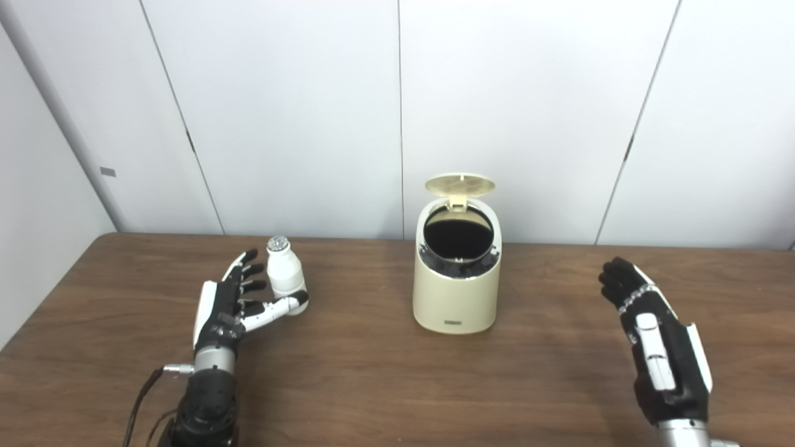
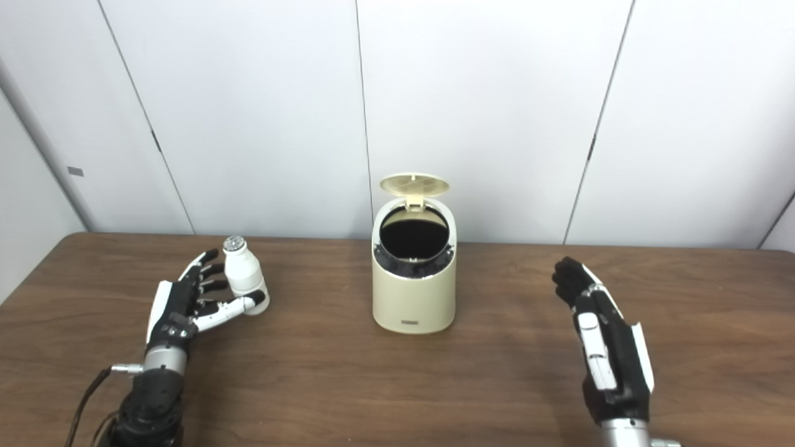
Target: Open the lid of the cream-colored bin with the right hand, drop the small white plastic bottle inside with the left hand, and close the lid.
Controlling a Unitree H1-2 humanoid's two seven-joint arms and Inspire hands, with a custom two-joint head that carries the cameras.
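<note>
So the whole thing sits on a dark brown wood-grain table (image 1: 372,385), pretty matte, with soft shadows under everything and a slightly lighter streaky grain running side to side. Behind it the room is just plain white wall panels (image 1: 279,112) with thin dark vertical seams, a couple of them slanting because of the camera angle, and there's a little grey tag (image 1: 108,171) stuck on the panel far off to the left. The cream-colored bin (image 1: 456,298) stands upright about midway between the two hands, well apart from both, and its round lid (image 1: 460,184) is flipped up at the back on its hinge, so you look straight down into the dark inside. The left hand (image 1: 233,304) lies low over the table with its fingers spread and the thumb reaching out; it's not gripping anything that I can see. The small white plastic bottle (image 1: 286,270) stands upright just beside that hand's fingertips, on the side toward the bin, with the thumb tip right at its base, maybe touching, hard to say from here. It has a silvery cap on top. The right hand (image 1: 658,338) is off to the bin's other side, held edge-on with the thumb side of it toward the camera, fingers straightish and loosely together, holding nothing. A thin cable (image 1: 140,397) trails from the left wrist toward the bottom edge.
</note>
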